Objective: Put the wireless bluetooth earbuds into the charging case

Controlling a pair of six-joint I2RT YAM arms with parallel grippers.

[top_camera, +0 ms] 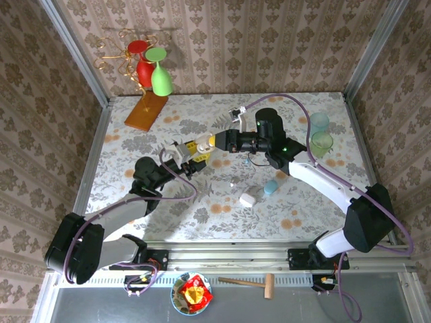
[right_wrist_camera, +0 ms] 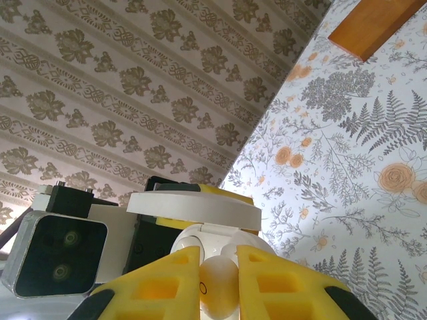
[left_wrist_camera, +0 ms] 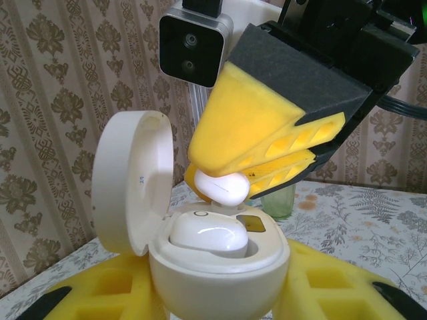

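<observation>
The left gripper (top_camera: 180,153) is clamping the open charging case (left_wrist_camera: 217,267), where one earbud (left_wrist_camera: 208,238) is already sitting, while the right gripper (top_camera: 206,142) is pinching the second earbud (left_wrist_camera: 223,189) just above the empty slot (left_wrist_camera: 252,223) — not yet seated.

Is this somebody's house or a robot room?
Probably a robot test booth, not a house: the left arm and right arm are bolted to a metal rail, and wallpapered panels box in the floral table.

The charging case (left_wrist_camera: 220,277) is being cut off at 6 o'clock, and the upper earbud (left_wrist_camera: 223,189) is being half hidden by the right gripper (left_wrist_camera: 203,172).
</observation>
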